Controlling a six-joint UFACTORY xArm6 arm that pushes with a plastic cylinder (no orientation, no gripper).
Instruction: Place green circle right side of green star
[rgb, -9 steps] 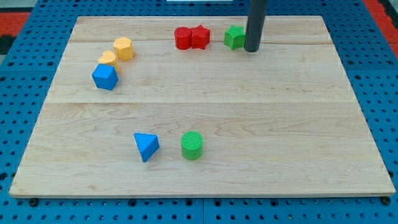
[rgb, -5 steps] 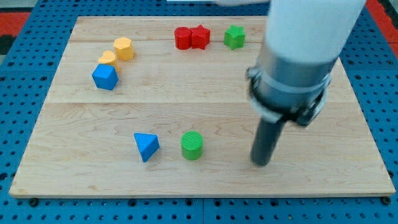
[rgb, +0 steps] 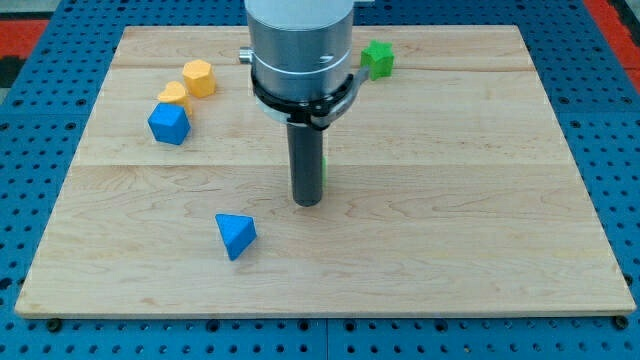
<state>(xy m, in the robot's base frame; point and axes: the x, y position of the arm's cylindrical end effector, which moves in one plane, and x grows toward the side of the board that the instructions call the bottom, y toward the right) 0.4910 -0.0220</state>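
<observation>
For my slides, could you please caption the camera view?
My tip hides most of the green circle, well below the green star.

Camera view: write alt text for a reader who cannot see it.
My tip rests mid-board, hiding all but a green sliver at the rod's right edge. The green star block sits at the view's top; a blue triangular block lies lower left, orange, yellow and blue blocks upper left.

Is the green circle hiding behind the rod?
Mostly: only a green sliver shows beside my tip, far below the green star.
</observation>
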